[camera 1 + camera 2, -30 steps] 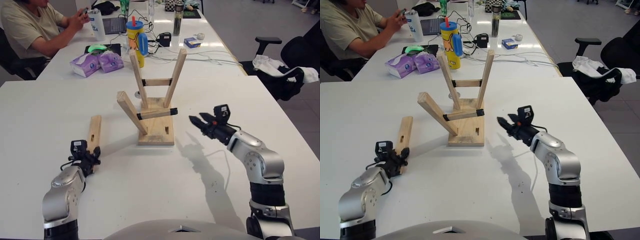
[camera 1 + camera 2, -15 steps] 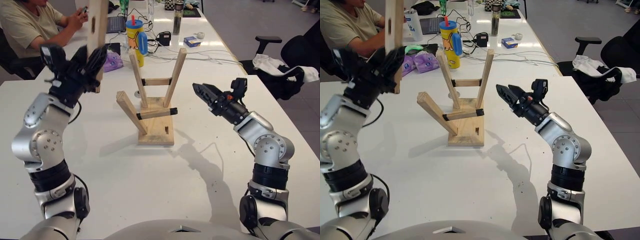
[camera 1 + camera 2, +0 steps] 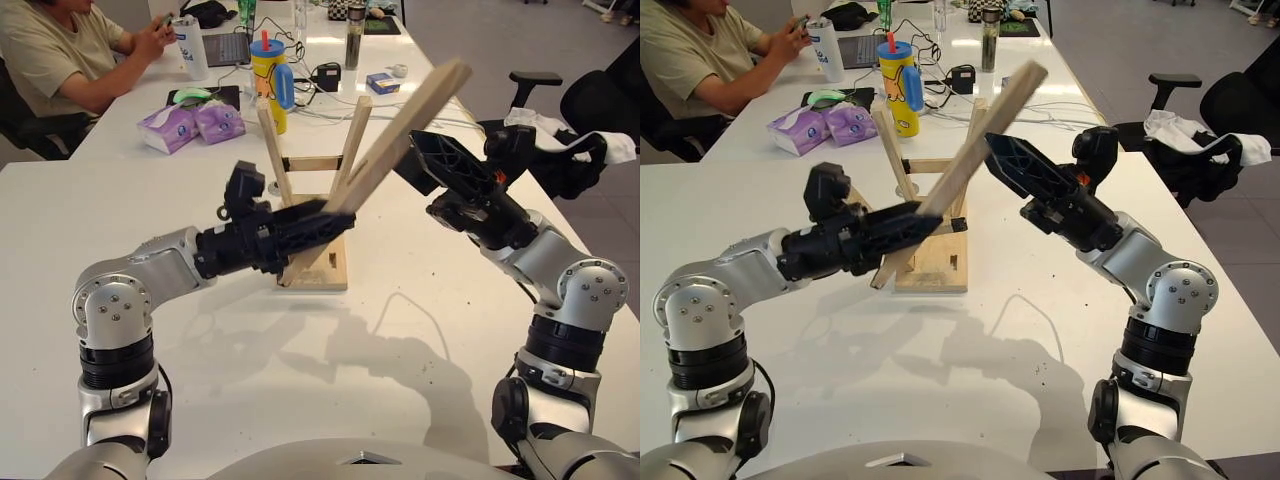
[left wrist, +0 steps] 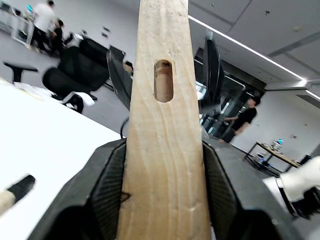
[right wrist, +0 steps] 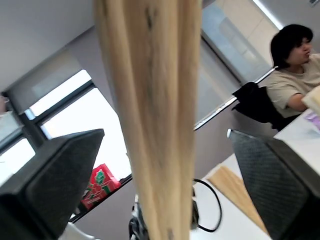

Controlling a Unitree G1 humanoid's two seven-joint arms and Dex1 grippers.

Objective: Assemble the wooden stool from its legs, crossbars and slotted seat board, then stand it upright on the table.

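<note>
Leg (image 3: 420, 110) held slanting above the table (image 3: 300, 390), between both grippers.
The left gripper (image 3: 316, 220) is clamped on its lower end. Its long axis rises toward the right gripper (image 3: 408, 152), whose jaws stand wide astride the upper part, seemingly not touching it. The half-built stool (image 3: 330, 268) sits seat-down just behind.

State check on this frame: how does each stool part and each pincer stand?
left pincer: shut on the loose leg
loose leg: held off the table, tilted over the stool
right pincer: open, fingers either side of the loose leg
seat board: flat on the table, upside down
fitted legs: slotted in, pointing up
</note>
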